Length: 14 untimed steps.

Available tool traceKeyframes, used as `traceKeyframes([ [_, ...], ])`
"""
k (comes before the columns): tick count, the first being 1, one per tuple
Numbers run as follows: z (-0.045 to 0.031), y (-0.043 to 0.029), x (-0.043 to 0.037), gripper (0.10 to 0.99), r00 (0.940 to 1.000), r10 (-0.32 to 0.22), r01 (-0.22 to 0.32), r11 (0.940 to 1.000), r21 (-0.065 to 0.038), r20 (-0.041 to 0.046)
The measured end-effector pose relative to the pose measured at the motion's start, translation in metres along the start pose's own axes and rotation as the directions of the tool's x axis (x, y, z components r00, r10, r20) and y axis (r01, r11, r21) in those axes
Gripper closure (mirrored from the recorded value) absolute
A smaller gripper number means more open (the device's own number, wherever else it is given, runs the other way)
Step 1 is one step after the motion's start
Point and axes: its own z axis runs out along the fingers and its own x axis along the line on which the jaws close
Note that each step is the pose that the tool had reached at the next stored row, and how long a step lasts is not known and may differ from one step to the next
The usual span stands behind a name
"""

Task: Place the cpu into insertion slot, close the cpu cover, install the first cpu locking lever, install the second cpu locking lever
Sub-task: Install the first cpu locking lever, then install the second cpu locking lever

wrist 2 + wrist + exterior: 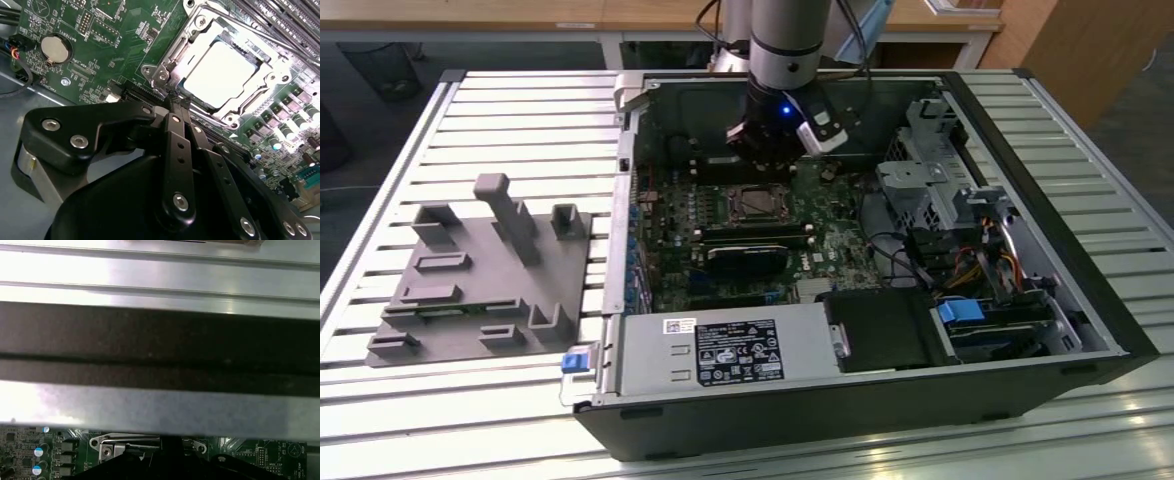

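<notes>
Gripper (176, 102) up close, fingers pressed together at the cpu cover (227, 107) edge — cpu (220, 72) seated, cover down — lever-locking underway, needing a precise sideways hook.

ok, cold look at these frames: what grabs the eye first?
The bright silver cpu, seated in the insertion slot with the cpu cover down around it, glares out of the green board in the second wrist view. The black claw sits right at the socket's edge. In the exterior view the arm reaches into the open computer case, with a grey fixture block at the exterior view's left.
</notes>
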Motion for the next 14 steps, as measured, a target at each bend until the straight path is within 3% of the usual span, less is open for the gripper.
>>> traceKeyframes([
  [14,-0.0002,-0.0022,-0.0035,0.980,1.0000,0.000,0.000,1.0000,0.000,-0.0003],
])
